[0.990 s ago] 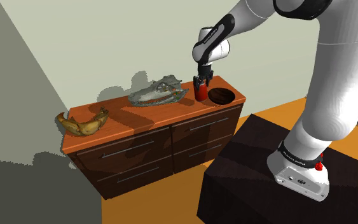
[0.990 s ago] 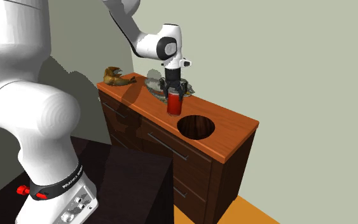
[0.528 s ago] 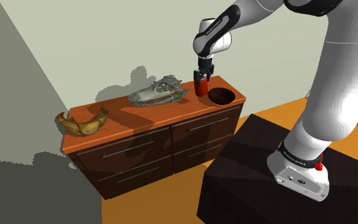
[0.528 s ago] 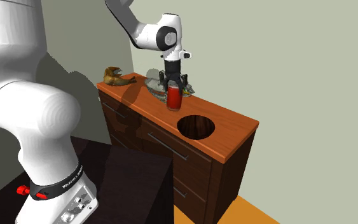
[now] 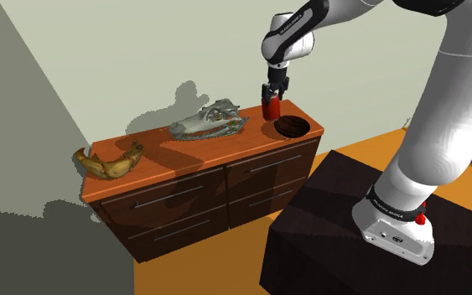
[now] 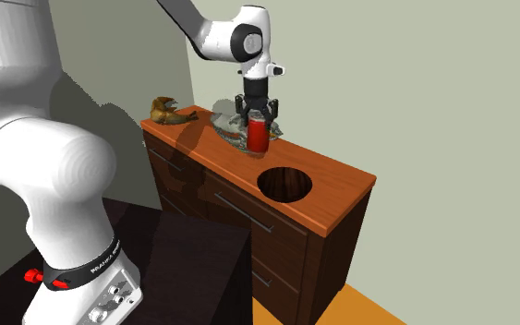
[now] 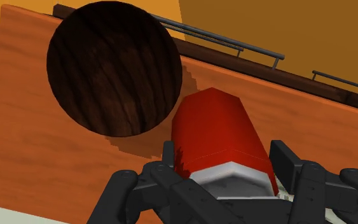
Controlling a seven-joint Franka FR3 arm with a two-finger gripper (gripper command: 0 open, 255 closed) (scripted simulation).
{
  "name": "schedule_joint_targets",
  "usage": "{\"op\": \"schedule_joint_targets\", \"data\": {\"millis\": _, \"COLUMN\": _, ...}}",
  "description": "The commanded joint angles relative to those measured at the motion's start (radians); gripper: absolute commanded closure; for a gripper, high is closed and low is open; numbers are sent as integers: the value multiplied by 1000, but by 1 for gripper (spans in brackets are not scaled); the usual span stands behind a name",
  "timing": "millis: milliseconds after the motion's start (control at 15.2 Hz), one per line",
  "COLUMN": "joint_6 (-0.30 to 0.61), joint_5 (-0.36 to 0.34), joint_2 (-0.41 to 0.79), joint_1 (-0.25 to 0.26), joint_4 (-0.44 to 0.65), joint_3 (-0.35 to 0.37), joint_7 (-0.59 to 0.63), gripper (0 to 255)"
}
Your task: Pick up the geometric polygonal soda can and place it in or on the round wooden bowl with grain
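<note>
Clasping the red faceted can [image 7: 214, 124] between narrowed black fingers [image 7: 168, 159], above the orange dresser top [image 7: 37, 165]; can's upper end partly hidden by the gripper [image 6: 260, 127]; dark wooden bowl [image 7: 114, 67] just beyond the fingertips.

The claw [image 7: 225, 158] partly hides the red can's [image 7: 217, 124] grey end and is itself cut off at the edge.

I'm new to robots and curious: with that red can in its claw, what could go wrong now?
The gripper clasps the red can only near its top, so it might slip or tilt. The can is not yet over the bowl; released early, it would likely hit the dresser top. The bowl sits near the dresser's end, so a bouncing can could roll off.
</note>
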Motion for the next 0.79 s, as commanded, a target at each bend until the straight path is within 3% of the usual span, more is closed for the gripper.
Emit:
{"op": "schedule_joint_targets", "data": {"millis": 0, "joint_6": -8, "joint_5": -4, "joint_2": -26, "joint_1": -24, "joint_4": -17, "joint_3": -18, "joint_7": -40, "gripper": 255}}
{"op": "schedule_joint_targets", "data": {"millis": 528, "joint_6": -40, "joint_5": -18, "joint_2": -96, "joint_1": -124, "joint_4": -53, "joint_3": -102, "joint_7": -216, "gripper": 255}}
{"op": "schedule_joint_targets", "data": {"millis": 726, "joint_6": -17, "joint_5": -11, "joint_2": -83, "joint_1": -131, "joint_4": -63, "joint_3": -106, "joint_7": -232, "gripper": 255}}
